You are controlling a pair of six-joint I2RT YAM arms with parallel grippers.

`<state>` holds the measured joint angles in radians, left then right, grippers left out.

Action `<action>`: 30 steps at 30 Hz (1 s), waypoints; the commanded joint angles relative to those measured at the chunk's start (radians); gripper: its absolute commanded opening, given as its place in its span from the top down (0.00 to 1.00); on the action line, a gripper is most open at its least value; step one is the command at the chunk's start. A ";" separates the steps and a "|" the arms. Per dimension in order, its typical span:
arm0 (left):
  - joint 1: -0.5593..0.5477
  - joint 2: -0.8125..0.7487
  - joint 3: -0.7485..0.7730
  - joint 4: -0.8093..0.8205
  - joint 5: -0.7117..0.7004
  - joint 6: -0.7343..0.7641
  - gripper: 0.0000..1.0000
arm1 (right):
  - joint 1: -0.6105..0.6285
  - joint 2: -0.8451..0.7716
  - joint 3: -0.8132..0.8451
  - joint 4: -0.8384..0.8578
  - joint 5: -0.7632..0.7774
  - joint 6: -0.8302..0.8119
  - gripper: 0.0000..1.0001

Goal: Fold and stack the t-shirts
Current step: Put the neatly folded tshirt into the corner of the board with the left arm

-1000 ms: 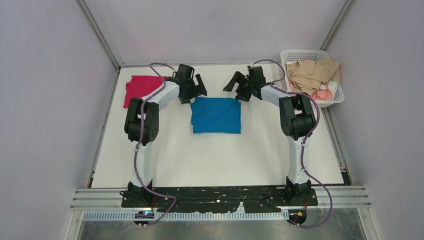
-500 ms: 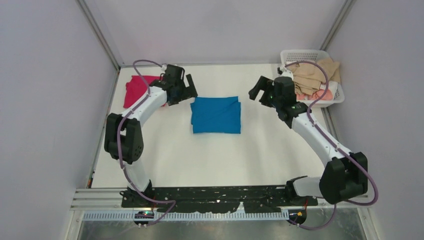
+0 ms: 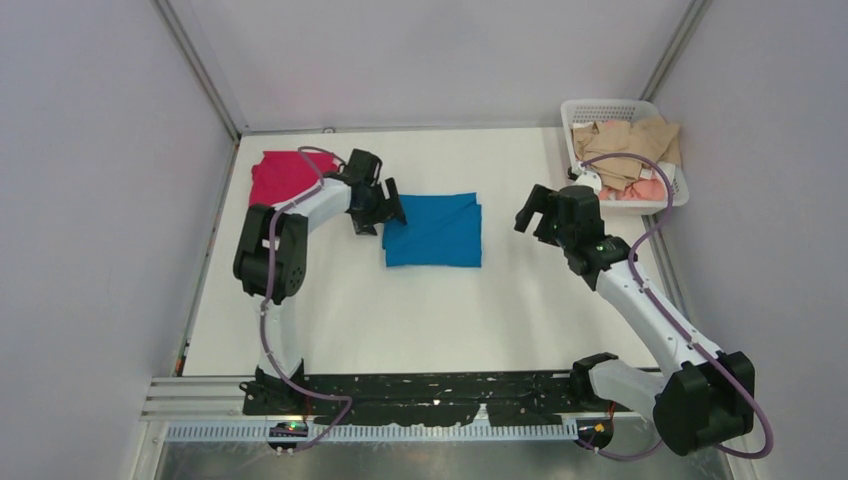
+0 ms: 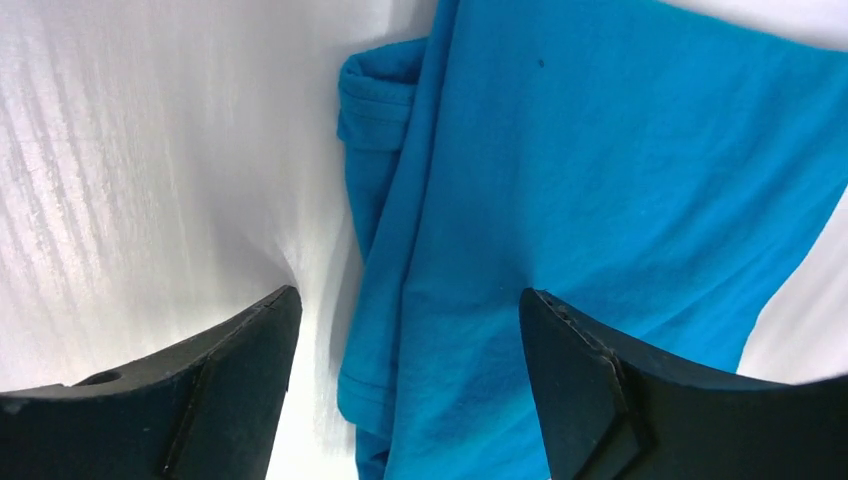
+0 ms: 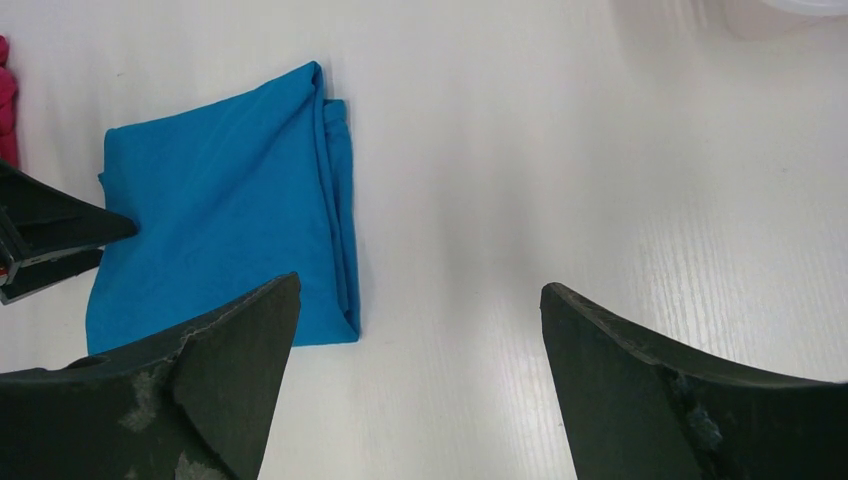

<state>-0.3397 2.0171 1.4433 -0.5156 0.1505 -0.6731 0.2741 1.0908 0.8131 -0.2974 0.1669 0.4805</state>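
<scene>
The blue t-shirt (image 3: 433,230) lies folded into a rectangle at the table's middle; it also shows in the left wrist view (image 4: 600,180) and the right wrist view (image 5: 220,220). The magenta-red t-shirt (image 3: 280,177) lies bunched at the far left, and a sliver of it shows in the right wrist view (image 5: 6,100). My left gripper (image 3: 384,212) is open, low over the blue shirt's left edge, its jaws straddling that edge (image 4: 410,300). My right gripper (image 3: 532,208) is open and empty, over bare table to the right of the blue shirt (image 5: 420,290).
A white basket (image 3: 630,110) holding tan and pink clothes stands at the far right corner. Grey walls close in the white table (image 3: 430,310) on three sides. The left gripper's black fingers (image 5: 50,235) show in the right wrist view.
My left gripper moved toward the near side from near the red shirt to the blue shirt's left edge. My right arm drew back toward the near right, away from the basket.
</scene>
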 commanded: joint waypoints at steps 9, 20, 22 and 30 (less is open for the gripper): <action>-0.059 0.071 0.086 -0.001 -0.033 -0.017 0.47 | 0.005 0.005 -0.006 0.052 0.044 -0.022 0.05; -0.040 0.042 0.159 -0.033 -0.110 0.086 1.00 | 0.004 -0.019 -0.025 0.071 0.076 -0.043 0.05; -0.029 -0.003 0.136 0.008 -0.113 0.139 1.00 | 0.005 -0.019 -0.027 0.074 0.076 -0.048 0.05; -0.021 -0.084 0.213 -0.022 -0.377 0.452 1.00 | 0.005 -0.022 -0.035 0.091 0.088 -0.072 0.05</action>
<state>-0.3695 2.0136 1.5753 -0.5388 -0.0223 -0.4324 0.2741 1.1038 0.7792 -0.2543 0.2199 0.4366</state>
